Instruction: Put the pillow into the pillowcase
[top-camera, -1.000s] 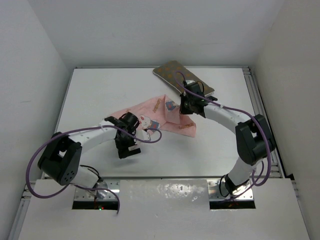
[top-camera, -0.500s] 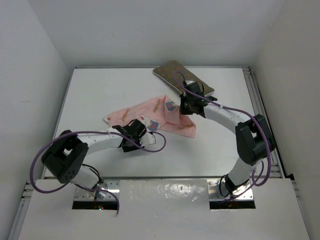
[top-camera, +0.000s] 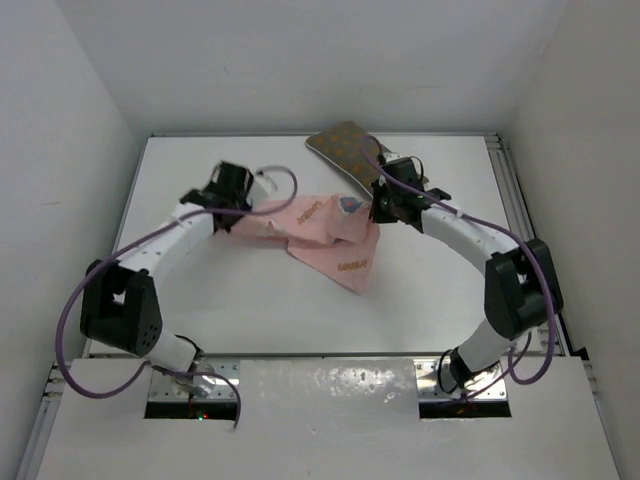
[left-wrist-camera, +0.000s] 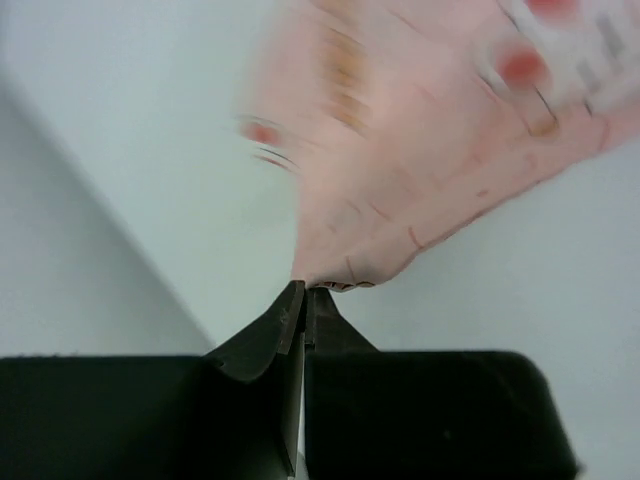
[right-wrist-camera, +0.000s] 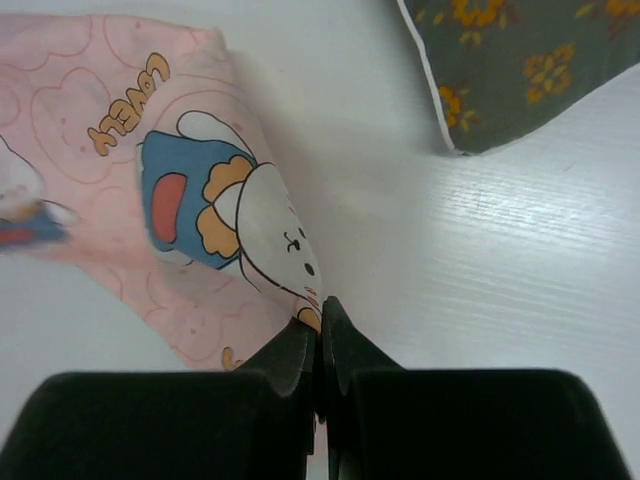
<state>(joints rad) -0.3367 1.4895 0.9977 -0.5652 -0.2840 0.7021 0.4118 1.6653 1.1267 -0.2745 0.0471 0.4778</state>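
The pink pillowcase (top-camera: 320, 232), printed with bunnies, is stretched and sagging between my two grippers over the middle of the table. My left gripper (top-camera: 243, 208) is shut on its left corner; in the left wrist view the fingertips (left-wrist-camera: 305, 292) pinch the cloth (left-wrist-camera: 420, 130), which is blurred. My right gripper (top-camera: 379, 214) is shut on the right edge, its tips (right-wrist-camera: 321, 306) closed on the fabric (right-wrist-camera: 150, 200) beside a bunny print. The pillow (top-camera: 352, 152), olive-grey with small orange flowers and white piping, lies flat at the back of the table, just behind the right gripper, and its corner (right-wrist-camera: 520, 70) shows in the right wrist view.
White walls close in the table (top-camera: 200, 300) at the back and on both sides. A raised metal rail (top-camera: 515, 230) runs along the right edge. Purple cables loop off both arms.
My left arm shut on the cloth at its near side, then swung up and toward the back, carrying it. The pillowcase is drawn out and its lower part now droops toward the near side.
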